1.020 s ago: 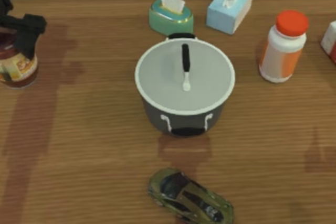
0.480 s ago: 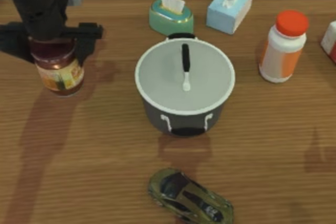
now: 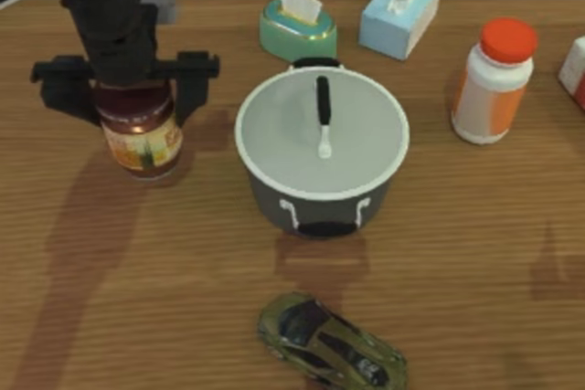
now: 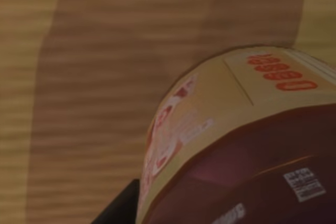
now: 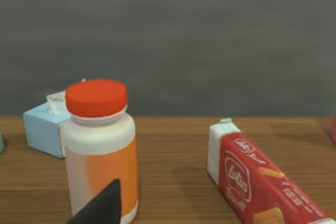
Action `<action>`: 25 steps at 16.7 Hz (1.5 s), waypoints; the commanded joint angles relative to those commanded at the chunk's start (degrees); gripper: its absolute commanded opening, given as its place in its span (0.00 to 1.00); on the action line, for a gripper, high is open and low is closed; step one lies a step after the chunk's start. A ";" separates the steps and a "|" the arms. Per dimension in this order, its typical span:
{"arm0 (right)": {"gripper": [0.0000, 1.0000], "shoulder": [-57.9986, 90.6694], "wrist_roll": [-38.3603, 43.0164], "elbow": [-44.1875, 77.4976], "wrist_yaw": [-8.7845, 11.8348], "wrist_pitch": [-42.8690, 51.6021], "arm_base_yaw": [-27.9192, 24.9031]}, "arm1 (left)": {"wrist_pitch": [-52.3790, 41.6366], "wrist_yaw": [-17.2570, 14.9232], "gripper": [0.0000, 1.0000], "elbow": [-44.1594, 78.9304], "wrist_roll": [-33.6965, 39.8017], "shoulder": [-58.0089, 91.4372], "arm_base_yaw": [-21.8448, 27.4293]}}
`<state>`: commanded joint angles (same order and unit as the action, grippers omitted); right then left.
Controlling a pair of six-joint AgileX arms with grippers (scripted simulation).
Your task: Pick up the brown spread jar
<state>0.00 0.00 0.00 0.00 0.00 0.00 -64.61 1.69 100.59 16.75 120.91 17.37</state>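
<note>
The left gripper (image 3: pixel 127 79) is pinching the small round glass jar of brown spread with the yellow label (image 3: pixel 140 131) near its dark lid — it is hanging at the table's left side, beside the grey pot with the white lid (image 3: pixel 321 152). The jar looks lifted, judging by its shadow. Next, I think, comes holding it steady — no tipping.

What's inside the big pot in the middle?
You can't see inside. A white lid with a black handle covers the whole pot, so whatever is in there, if anything, stays hidden. The left claw holds the brown spread jar beside it.
</note>
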 joint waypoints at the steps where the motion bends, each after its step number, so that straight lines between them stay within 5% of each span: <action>1: 1.00 0.00 0.00 0.00 0.00 0.00 0.00 | -0.14 -0.09 0.00 0.12 -0.18 -0.28 -0.26; 13: 1.00 0.00 0.00 0.00 0.00 0.00 0.00 | 9.86 -0.05 0.00 -6.90 -0.30 2.95 -0.27; 25: 1.00 0.00 0.00 0.00 0.00 0.00 0.00 | 9.86 -0.05 0.90 -6.90 -0.30 2.95 -0.27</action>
<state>0.00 0.00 0.00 0.00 0.00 0.00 -54.75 1.64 93.68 16.45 123.86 17.11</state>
